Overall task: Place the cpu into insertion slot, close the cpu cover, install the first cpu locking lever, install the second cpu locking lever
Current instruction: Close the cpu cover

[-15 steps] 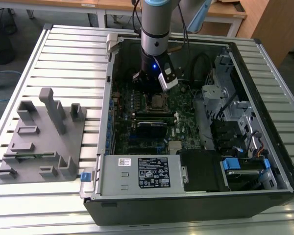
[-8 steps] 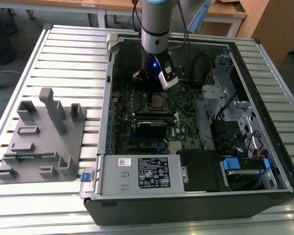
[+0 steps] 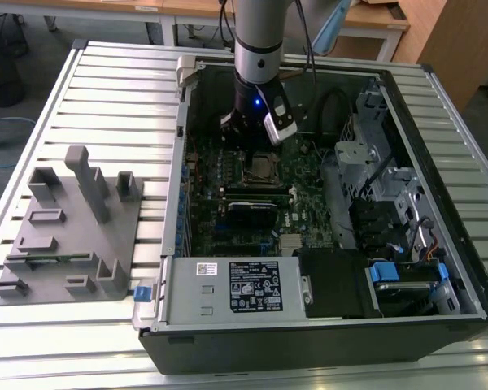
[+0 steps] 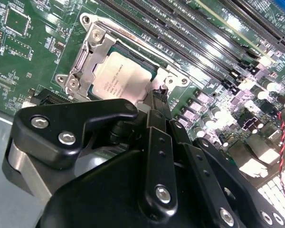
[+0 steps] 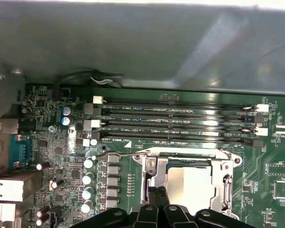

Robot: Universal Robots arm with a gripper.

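Unreadable print on white label (image 3: 252,286)

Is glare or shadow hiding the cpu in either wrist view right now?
Second wrist view: the cpu is well lit, with strong glare off to the side on the memory slots; first wrist view: the cpu is evenly lit, no glare on it; exterior view: dim inside the case.

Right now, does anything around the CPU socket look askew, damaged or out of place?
Nothing stands out. The cpu lies flat in the insertion slot, the cpu cover frames it evenly, and the motherboard around it shows no bent or loose parts. The gripper sits at the socket's edge.
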